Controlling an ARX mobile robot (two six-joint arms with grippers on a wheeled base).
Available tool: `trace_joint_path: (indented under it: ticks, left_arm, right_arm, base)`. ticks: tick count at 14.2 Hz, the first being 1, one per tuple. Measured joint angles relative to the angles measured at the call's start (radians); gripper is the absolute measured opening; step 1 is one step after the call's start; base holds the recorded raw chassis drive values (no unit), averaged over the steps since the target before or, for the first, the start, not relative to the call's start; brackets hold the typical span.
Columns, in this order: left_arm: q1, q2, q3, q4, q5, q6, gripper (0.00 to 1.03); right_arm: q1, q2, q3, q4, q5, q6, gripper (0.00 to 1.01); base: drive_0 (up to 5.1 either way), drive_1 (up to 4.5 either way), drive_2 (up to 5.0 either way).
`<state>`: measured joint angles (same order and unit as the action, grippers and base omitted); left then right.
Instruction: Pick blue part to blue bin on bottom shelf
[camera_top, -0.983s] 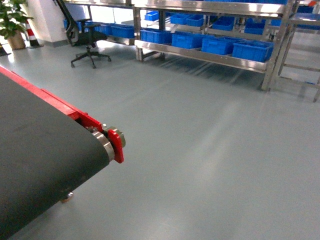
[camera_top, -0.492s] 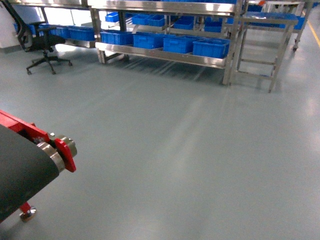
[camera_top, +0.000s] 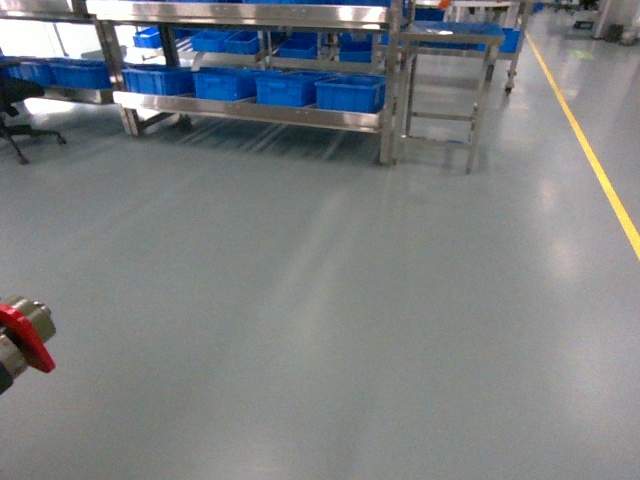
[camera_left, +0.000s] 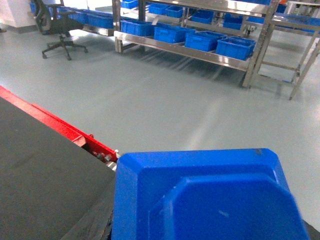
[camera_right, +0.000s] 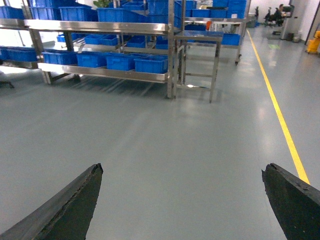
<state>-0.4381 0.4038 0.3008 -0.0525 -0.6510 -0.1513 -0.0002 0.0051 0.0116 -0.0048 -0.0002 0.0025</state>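
Head view: a stainless steel rack (camera_top: 250, 15) stands well across the grey floor (camera_top: 330, 300), blue bins (camera_top: 350, 93) lined along its bottom shelf (camera_top: 250, 110); neither hand shows.

Left wrist view: the blue part (camera_left: 205, 197) fills the foreground just beside the black conveyor belt (camera_left: 40, 170), apparently carried by the left hand, though its grip cannot be made out; the shelf lies far ahead.

Right wrist view: the right hand (camera_right: 185, 200) hangs wide open and empty, facing the rack beside a yellow floor line (camera_right: 275, 100).

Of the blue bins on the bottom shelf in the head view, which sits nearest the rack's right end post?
The rightmost blue bin on the bottom shelf, right beside the end post; the others line up to its left.
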Motion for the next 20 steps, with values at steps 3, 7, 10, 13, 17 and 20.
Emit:
trace_joint_path:
  ticks: [3,7,10,13,17,20]
  left_arm:
    - [0.0,0.0,0.0,0.0,0.0,0.0,0.44]
    - [0.0,0.0,0.0,0.0,0.0,0.0,0.44]
    - [0.0,0.0,0.0,0.0,0.0,0.0,0.44]
    - [-0.001,0.0,0.0,0.0,0.0,0.0,0.44]
    - [-0.002,-0.005,0.0,0.001,0.003,0.0,0.44]
    - [-0.001,-0.002,0.0,0.0,0.003,0.0,0.44]
  right_arm:
    - [0.0,0.0,0.0,0.0,0.0,0.0,0.98]
    - [0.0,0.0,0.0,0.0,0.0,0.0,0.98]
    - [0.0,0.0,0.0,0.0,0.0,0.0,0.98]
    - [0.0,0.0,0.0,-0.001,0.0,0.0,0.98]
    - [0.0,0.0,0.0,-0.001,0.0,0.0,0.98]
    - [0.0,0.0,0.0,0.001,0.0,0.0,0.98]
  base:
    - [-1.6,-1.57,-1.6]
    - [-1.6,-1.61,-1.6]
    - [-1.8,-1.81,-1.8]
    - [-1.2,-1.19,-1.2]
    - [0.0,3.44,-3.4]
    - [-0.1,4.07,-4.3]
